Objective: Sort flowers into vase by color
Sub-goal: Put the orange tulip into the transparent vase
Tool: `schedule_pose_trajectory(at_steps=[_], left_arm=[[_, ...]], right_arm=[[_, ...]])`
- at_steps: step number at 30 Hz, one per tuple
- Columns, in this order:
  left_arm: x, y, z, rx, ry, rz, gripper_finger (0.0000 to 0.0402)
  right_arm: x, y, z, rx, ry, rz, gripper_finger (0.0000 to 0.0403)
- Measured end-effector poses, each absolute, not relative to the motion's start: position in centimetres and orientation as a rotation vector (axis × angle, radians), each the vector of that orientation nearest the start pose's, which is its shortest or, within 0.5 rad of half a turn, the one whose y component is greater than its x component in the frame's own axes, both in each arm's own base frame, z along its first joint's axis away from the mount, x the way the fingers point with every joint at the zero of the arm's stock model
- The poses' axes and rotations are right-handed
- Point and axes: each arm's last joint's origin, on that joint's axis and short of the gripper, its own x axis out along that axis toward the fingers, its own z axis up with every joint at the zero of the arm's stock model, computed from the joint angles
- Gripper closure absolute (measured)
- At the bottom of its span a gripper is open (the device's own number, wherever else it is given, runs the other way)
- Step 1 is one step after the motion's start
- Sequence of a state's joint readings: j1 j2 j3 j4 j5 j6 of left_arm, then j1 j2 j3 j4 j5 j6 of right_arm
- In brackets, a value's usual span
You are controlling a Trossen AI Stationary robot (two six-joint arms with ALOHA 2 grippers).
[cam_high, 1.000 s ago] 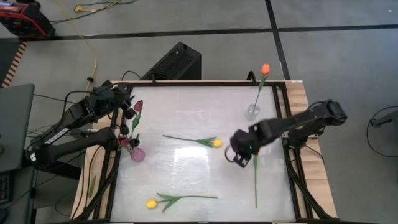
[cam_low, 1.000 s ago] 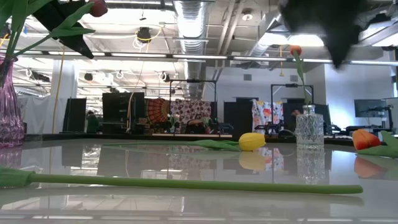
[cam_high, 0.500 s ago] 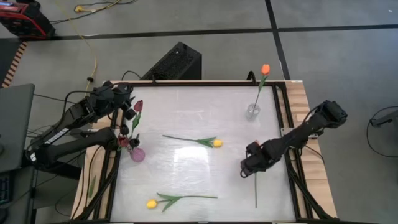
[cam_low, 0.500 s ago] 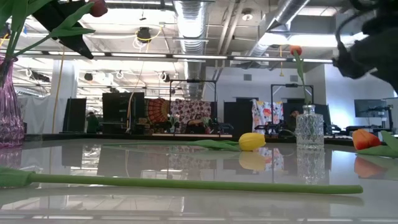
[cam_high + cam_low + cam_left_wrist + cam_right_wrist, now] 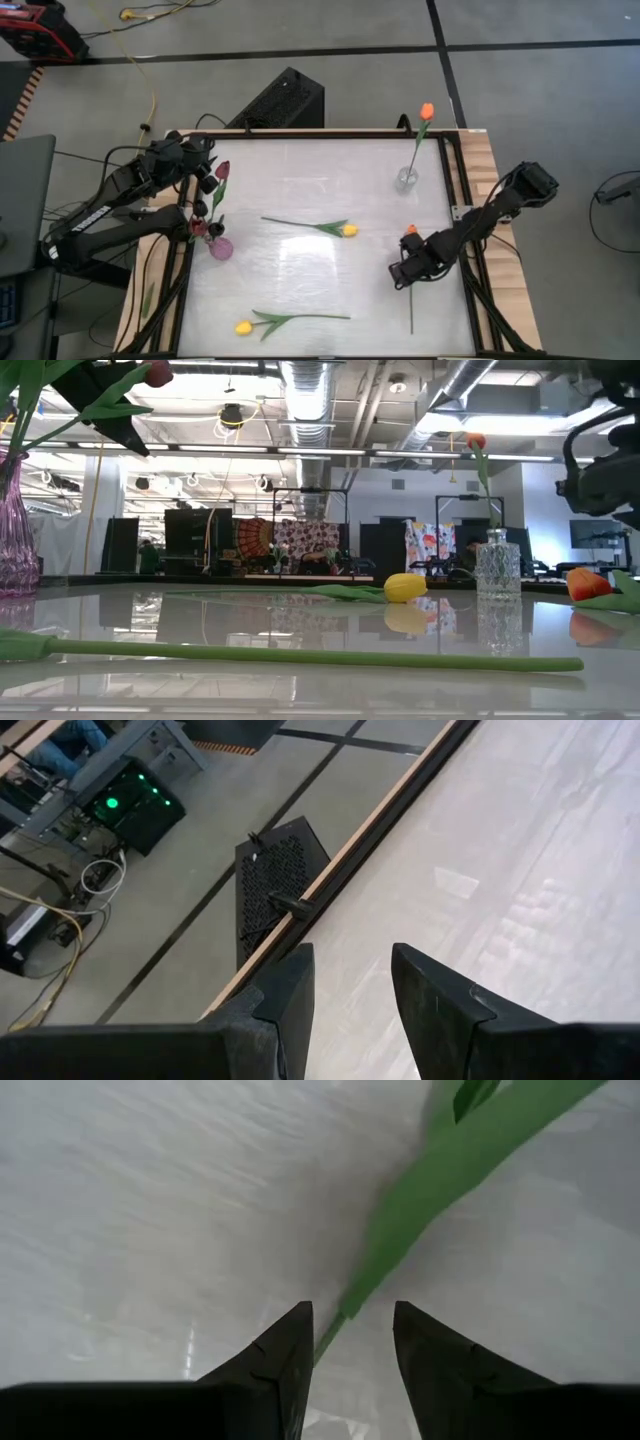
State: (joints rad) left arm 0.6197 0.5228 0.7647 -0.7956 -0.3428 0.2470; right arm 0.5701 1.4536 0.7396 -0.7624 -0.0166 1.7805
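Note:
A purple vase (image 5: 220, 247) near the table's left edge holds a maroon tulip (image 5: 222, 170). A clear vase (image 5: 406, 180) at the far right holds an orange tulip (image 5: 427, 110). Another orange tulip (image 5: 410, 231) lies flat at the right, its stem (image 5: 335, 1328) running toward the near edge. Two yellow tulips lie flat, one at the centre (image 5: 348, 230) and one near the front (image 5: 243, 327). My right gripper (image 5: 350, 1312) is open, low over the lying orange tulip, with a finger on either side of its stem. My left gripper (image 5: 350, 955) is open beside the maroon tulip.
The table is glossy white with a dark frame (image 5: 455, 200) and wooden side rails. The near yellow tulip's long stem (image 5: 300, 655) lies across the front of the table. A black box (image 5: 280, 100) sits on the floor beyond the far edge. Open surface lies between the scattered flowers.
My right gripper has moved toward the table's near right and come down over the lying orange tulip's stem, uncovering its head. The flowers and vases have stayed where they were.

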Motion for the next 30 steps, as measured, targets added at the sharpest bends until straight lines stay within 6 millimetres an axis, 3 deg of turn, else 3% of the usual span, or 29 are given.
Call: schedule_pose_trajectory(at_steps=[8,16,25,30], left_arm=[[7.2,6.3,30.2,0.142,0.681,0.860,0.0276],[7.2,6.3,30.2,0.142,0.681,0.858,0.0276],[7.2,6.3,30.2,0.142,0.681,0.859,0.0276],[7.2,6.4,30.1,0.138,0.680,0.859,0.0276]], right_arm=[[18.3,11.6,13.7,1.069,1.311,-0.859,0.0262],[18.6,11.7,13.8,1.028,1.305,-0.797,0.0383],[21.6,10.7,16.7,0.894,1.158,-0.702,0.0387],[23.7,8.9,20.3,0.725,0.929,-0.635,0.0387]])
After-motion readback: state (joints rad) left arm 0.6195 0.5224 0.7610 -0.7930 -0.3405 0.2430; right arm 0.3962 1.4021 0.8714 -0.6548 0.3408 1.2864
